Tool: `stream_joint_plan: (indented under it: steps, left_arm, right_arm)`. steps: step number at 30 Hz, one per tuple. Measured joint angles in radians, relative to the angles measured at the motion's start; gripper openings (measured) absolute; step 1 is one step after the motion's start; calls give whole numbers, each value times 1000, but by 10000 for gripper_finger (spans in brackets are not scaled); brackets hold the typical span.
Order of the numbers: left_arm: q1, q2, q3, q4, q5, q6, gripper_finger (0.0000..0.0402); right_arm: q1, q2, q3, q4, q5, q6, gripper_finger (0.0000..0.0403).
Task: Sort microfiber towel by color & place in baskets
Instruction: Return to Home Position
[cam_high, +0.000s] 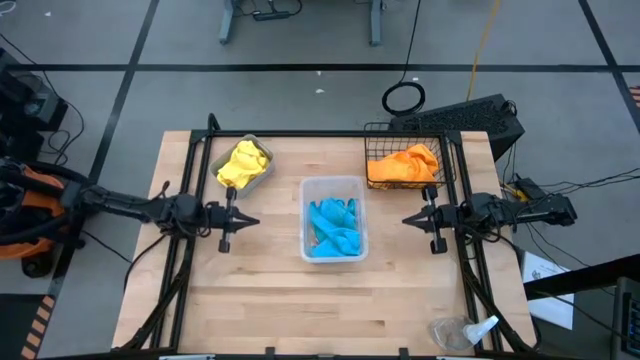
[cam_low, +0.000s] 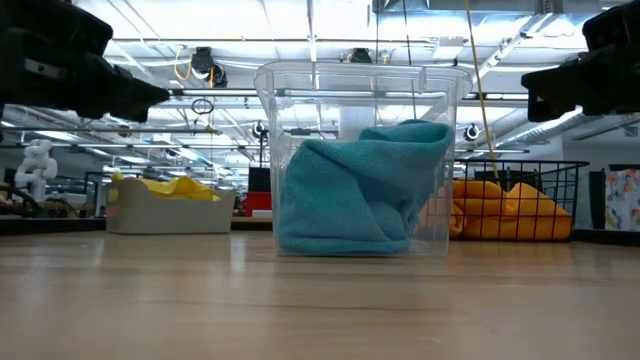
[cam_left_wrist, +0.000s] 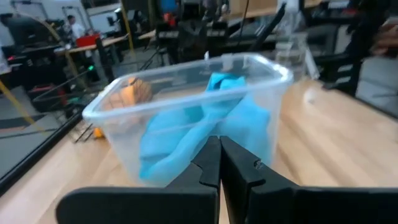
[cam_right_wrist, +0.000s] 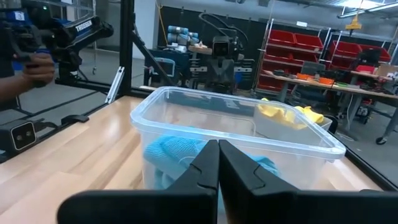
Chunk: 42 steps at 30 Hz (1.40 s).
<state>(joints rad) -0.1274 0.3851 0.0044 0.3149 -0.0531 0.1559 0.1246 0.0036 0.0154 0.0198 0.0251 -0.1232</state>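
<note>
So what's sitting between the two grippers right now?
In the high view, the clear tub holding the blue towels sits between the left gripper and right gripper, with bare table either side.

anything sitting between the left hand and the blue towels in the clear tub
Only the wall of the clear tub. The left hand, shut, hangs beside it, and the blue towels lie inside; nothing else shows between them.

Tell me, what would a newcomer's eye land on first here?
Three bright heaps of colour: blue towels in a clear tub mid-table, yellow towels in a grey bin on the left arm's side, orange towels in a wire basket on the right arm's. The left tool and right tool flank the tub, both shut.
</note>
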Motion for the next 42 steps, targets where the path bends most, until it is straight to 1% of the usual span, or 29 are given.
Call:
stream_joint_plan:
  steps: [3, 5, 10, 12, 18, 32, 42]
  left_arm:
    - [52, -29, 0, -6, 76, -19, 6]
    - [79, -49, 0, -19, 100, -30, 6]
    - [100, -91, 0, -93, 104, -95, 3]
    - [97, -106, 0, -129, 104, -101, 3]
    - [94, -162, 0, -161, 104, -118, 3]
    - [94, -384, 0, -295, 105, -116, 2]
    - [94, -384, 0, -290, 92, -95, 2]
  right_arm:
    - [0, 0, 0, 2, 0, 10, 0]
    - [0, 0, 0, 3, 2, 9, 0]
    - [0, 0, -1, 4, 3, 9, 0]
    - [0, 0, -1, 4, 3, 8, 0]
    - [0, 0, -1, 4, 3, 8, 0]
    - [0, 0, -1, 5, 3, 7, 0]
    - [0, -1, -1, 6, 4, 7, 0]
